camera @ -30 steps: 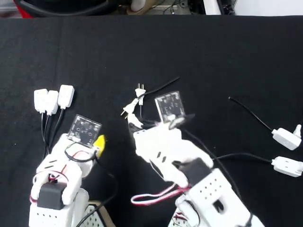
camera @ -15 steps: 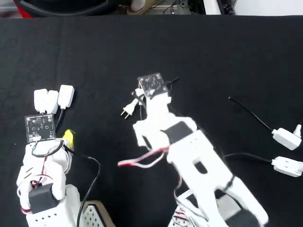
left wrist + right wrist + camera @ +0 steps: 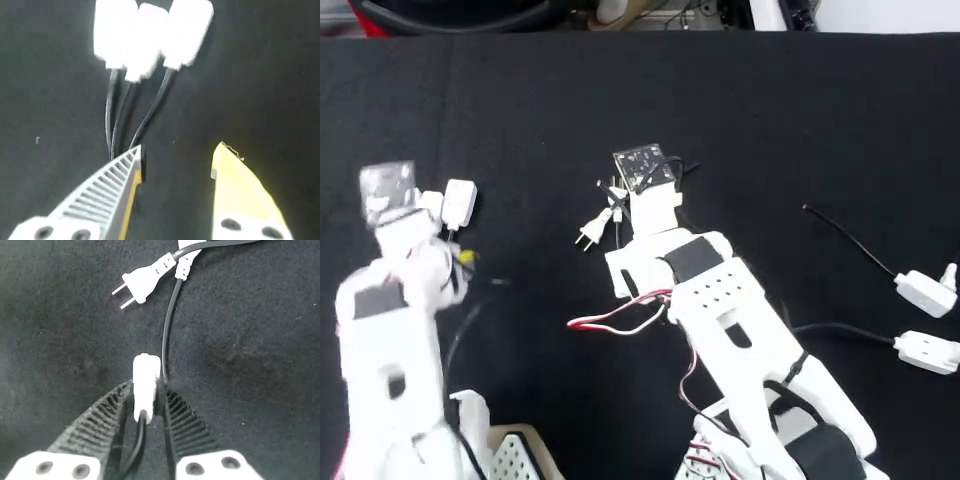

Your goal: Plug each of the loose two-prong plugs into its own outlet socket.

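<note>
Three white outlet sockets (image 3: pixel 147 40) lie side by side at the table's left, their black cords running back under my left gripper's left finger. My left gripper (image 3: pixel 177 150) is open just short of them, with nothing in it. In the high view the left arm (image 3: pixel 385 310) reaches up beside the sockets (image 3: pixel 458 203). My right gripper (image 3: pixel 145 390) is shut on a white two-prong plug (image 3: pixel 146 382) above the black cloth. A second loose plug (image 3: pixel 142 282) lies just beyond it, prongs pointing sideways; the high view shows it (image 3: pixel 590 232) next to the right arm (image 3: pixel 720 310).
Two more white sockets (image 3: pixel 923 290) (image 3: pixel 930 351) with black cords lie at the table's right edge. A black cord (image 3: pixel 170 325) runs alongside the held plug. The table's far edge is at the top of the high view.
Both arms have stretched out across the table: the left toward the three sockets, the right forward over the loose plugs near the middle.
</note>
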You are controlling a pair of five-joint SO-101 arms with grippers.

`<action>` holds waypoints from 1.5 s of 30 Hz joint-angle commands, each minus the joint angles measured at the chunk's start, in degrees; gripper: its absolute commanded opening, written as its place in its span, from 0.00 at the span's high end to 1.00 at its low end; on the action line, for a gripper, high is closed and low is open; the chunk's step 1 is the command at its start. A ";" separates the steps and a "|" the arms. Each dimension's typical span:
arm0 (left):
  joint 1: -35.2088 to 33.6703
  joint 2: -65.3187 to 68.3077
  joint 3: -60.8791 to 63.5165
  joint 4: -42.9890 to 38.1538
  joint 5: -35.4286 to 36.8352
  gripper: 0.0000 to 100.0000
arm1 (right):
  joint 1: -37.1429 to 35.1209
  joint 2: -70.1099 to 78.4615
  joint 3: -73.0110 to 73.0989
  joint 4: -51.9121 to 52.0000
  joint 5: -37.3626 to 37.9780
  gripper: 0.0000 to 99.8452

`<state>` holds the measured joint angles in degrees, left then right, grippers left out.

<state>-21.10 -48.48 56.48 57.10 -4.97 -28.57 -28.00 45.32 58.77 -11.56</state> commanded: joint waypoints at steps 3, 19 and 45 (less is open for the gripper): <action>2.59 24.62 -16.22 -7.03 1.32 0.77 | 0.62 0.48 -2.95 0.18 0.35 0.99; 2.95 49.93 -37.49 -12.57 1.67 0.76 | 0.62 0.22 -2.95 0.18 0.53 0.99; 1.80 76.66 -66.15 2.90 3.16 0.77 | 2.37 0.57 -2.95 -1.93 0.62 0.99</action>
<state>-19.16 28.97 -6.55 58.42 -2.15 -26.81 -27.12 45.32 57.89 -11.56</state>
